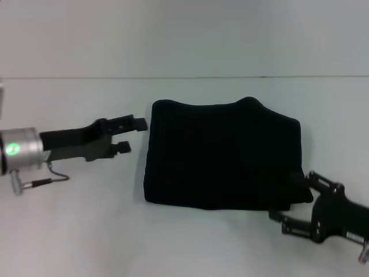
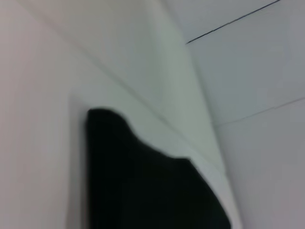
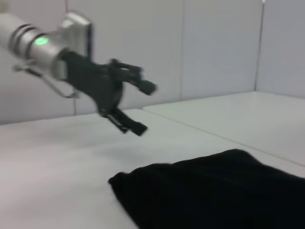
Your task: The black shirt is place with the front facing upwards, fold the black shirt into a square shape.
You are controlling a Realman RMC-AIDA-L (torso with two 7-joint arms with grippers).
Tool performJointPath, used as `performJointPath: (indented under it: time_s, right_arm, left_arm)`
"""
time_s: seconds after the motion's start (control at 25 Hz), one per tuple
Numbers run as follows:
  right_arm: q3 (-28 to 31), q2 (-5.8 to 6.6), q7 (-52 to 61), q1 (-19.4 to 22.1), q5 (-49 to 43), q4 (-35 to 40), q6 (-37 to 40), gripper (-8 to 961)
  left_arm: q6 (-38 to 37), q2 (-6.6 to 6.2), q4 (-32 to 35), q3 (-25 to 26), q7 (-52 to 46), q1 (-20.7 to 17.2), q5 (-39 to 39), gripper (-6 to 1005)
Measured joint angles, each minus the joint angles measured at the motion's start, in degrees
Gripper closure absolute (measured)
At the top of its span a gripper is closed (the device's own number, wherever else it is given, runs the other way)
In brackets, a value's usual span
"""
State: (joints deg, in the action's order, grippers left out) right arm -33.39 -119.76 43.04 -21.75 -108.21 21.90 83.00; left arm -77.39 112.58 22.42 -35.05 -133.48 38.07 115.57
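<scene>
Out on the white bench (image 1: 75, 231) the black shirt (image 1: 222, 156) is lying folded into a compact, nearly square bundle with only plain black cloth showing, no lettering or label in sight, and both arms are sitting just off its edges. From where I'm standing the fold looks close to finished, so the risk now is undoing it: the right hand (image 1: 290, 203) is sitting at the near right corner of the bundle, its upper finger seeming to touch or overlap the cloth, and if that finger is snagging the fabric as the arm is pulling away, the top layer could be dragged open or the corner skewed out of square. The far edge is also showing a slight hump, which could slump if nudged. The left hand (image 1: 131, 136) is hovering just beside the shirt's left edge, apart from it, its two fingers spread with a clear gap and nothing between them; the right wrist view is showing it lifted above the bench. The right hand is likewise standing wide open, gripping nothing, though I cannot tell for sure whether its finger is actually resting on the cloth.
</scene>
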Motion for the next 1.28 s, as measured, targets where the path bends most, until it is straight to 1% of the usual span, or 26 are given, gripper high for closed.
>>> performJointPath:
  time_s: [0.12,0.24,0.44,0.6,0.76,1.0,1.28]
  right_arm:
    - [-0.33,-0.07,-3.35,1.40,-0.21,-2.16,0.60,8]
    - [-0.54,-0.06,-6.02,2.49,-0.24,-3.64,0.66,8]
    - [-0.63,-0.11,-7.21,3.55,-0.34,-4.32,0.19,9]
    - [-0.52,-0.12,-7.25,3.60,-0.34,-4.69,0.11,8]
    - [-0.24,-0.06,-7.27,3.63,-0.34,-4.73,0.07,8]
    - [-0.09,-0.03,-7.30,3.50,-0.33,-4.77,0.03,9]
    - [-0.10,-0.03,-7.17,3.27,-0.32,-4.77,0.06,8]
  left_arm:
    - [4.12,-0.15,-0.26,-3.98,-4.28,2.64,2.23,87]
    - [9.26,0.41,-0.40,-7.04,-6.46,4.58,3.25,92]
    - [14.55,1.60,-0.57,-11.00,-8.25,6.55,3.30,100]
    - [17.42,2.40,-1.35,-12.19,-8.46,7.29,3.33,107]
    - [18.92,2.88,-1.88,-13.21,-8.55,7.74,3.35,114]
    - [20.89,4.23,-1.95,-14.50,-8.58,7.99,3.35,125]
    - [22.09,4.84,-1.89,-14.60,-8.28,8.08,3.22,137]
